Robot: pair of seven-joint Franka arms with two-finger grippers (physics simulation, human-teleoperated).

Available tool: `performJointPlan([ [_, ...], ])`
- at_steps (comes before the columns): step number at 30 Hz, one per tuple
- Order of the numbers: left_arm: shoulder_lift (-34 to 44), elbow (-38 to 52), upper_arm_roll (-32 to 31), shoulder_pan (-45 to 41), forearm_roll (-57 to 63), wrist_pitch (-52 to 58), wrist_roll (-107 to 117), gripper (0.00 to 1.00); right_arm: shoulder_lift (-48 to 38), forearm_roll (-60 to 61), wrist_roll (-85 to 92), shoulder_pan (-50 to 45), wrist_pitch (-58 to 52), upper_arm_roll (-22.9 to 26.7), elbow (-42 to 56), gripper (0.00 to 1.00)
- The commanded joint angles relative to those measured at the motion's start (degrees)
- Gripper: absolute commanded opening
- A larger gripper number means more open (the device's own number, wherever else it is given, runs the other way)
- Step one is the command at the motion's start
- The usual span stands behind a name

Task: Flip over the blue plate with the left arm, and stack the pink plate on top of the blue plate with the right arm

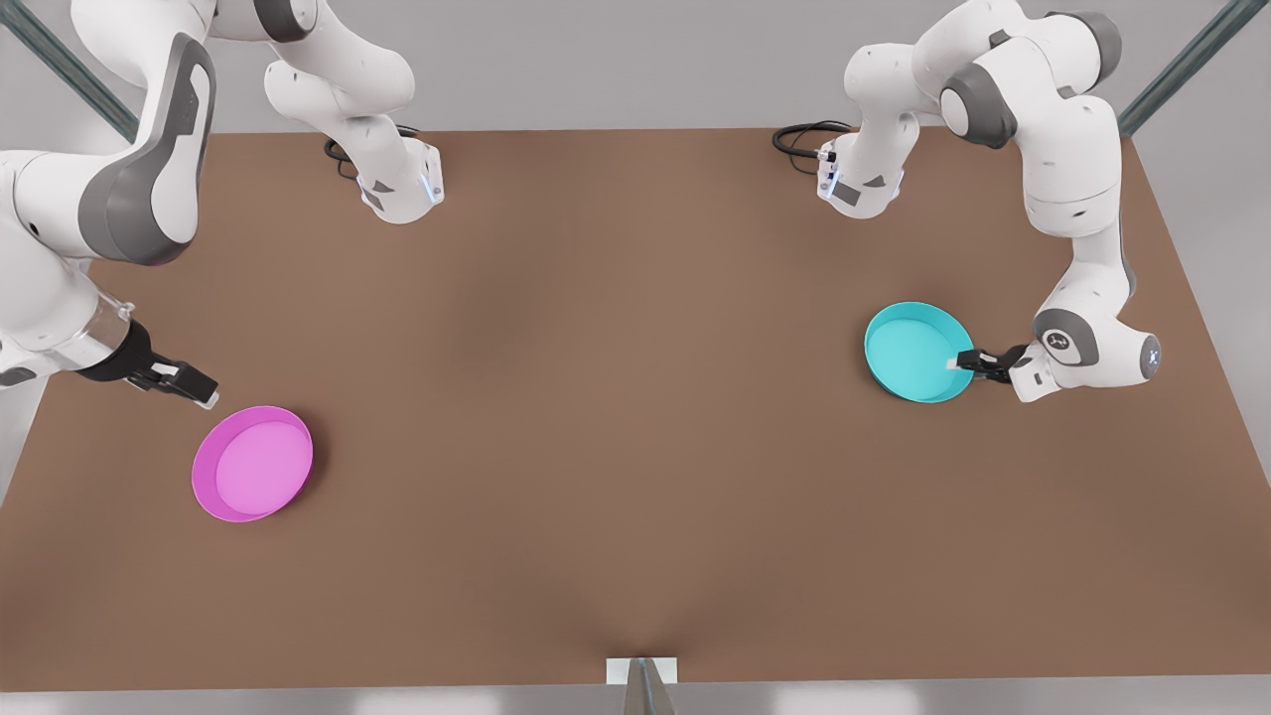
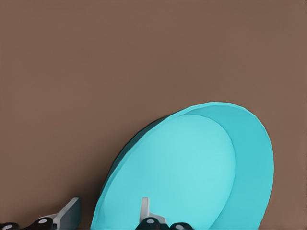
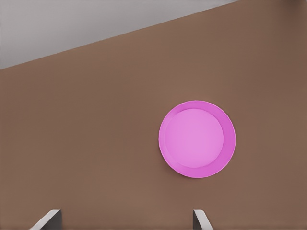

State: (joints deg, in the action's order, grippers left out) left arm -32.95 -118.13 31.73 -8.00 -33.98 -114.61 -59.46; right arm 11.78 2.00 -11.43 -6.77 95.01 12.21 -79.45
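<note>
left pincer [image 1: 961,363] clamps tilted blue plate [image 1: 912,350]; right pincer [image 1: 199,390] apart near pink plate [image 1: 253,463].

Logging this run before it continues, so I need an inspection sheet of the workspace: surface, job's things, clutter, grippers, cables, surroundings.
Surface: brown table, bare between the plates.
Job's things: blue plate tilted up, gripped at its rim; pink plate flat, open side up.
Clutter: nothing seen.
Grippers: left gripper shut on the blue plate's rim; right gripper open, above the table beside the pink plate, apart from it.
Cables: black cables at both arm bases.
Surroundings: grey backdrop, metal struts.
</note>
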Motion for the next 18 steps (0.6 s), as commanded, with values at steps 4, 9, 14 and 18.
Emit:
performJointPlan([
  [4, -0.3, 0.0, 0.0, 0.0, 0.1, 0.0, -0.2, 0.50, 0.0, 0.0, 0.0, 0.0, 0.0, 0.0, 0.0, 1.00],
  [9, -0.6, -0.1, 0.1, -0.1, 0.3, 0.3, -0.2, 0.36, 0.0, 0.1, 0.0, 0.0, 0.0, 0.0, 0.0, 1.00],
  [14, -1.0, 0.0, 0.1, -0.1, 0.2, 0.6, -0.1, 0.21, 0.0, 0.1, 0.0, -0.1, 0.0, 0.0, 0.1, 1.00],
  [18, -1.5, 0.0, 0.1, -0.1, 0.2, 0.4, 0.0, 0.21, 0.0, 0.1, 0.0, 0.0, 0.0, -0.1, 0.1, 1.00],
])
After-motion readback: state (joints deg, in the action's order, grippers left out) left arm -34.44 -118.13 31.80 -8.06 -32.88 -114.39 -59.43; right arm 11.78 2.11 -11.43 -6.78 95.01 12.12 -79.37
